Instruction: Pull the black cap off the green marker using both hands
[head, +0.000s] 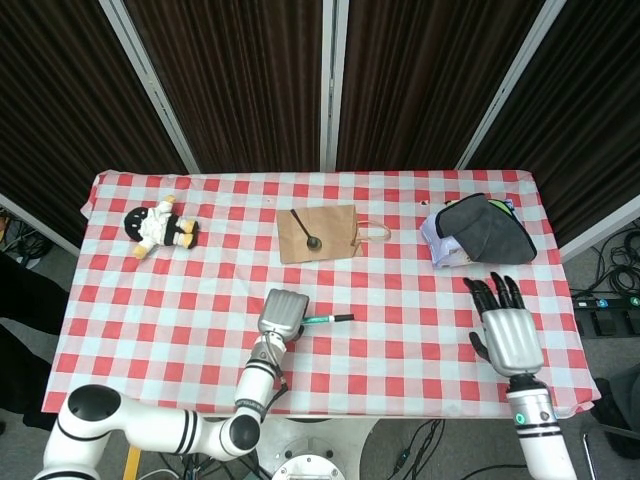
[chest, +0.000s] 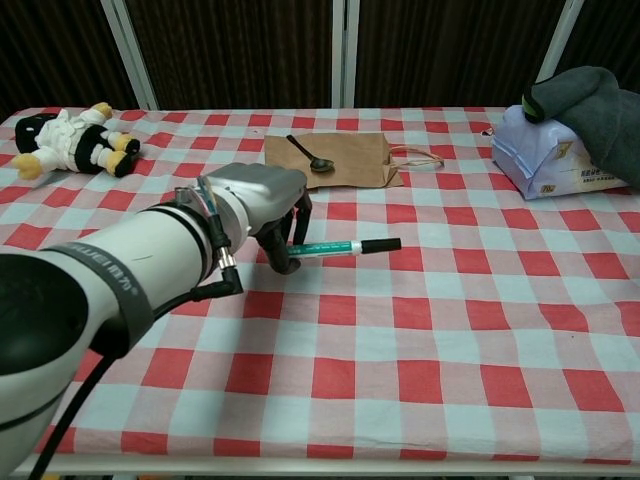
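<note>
Bare checked cloth lies between the right hand (head: 506, 332) and the marker (chest: 340, 247) in the left hand (chest: 262, 203). The paper bag (head: 317, 233), with the spoon (head: 306, 230) on it, and tissue pack (head: 475, 236) sit farther back, well apart.

No lettering can be read with any certainty; the pale lilac plastic-wrapped pack (chest: 545, 150) at about 2 o'clock on the red-and-white checked table (chest: 450, 330) carries a small yellow mark and dark print along its front edge, too small to make out in the chest view.
</note>
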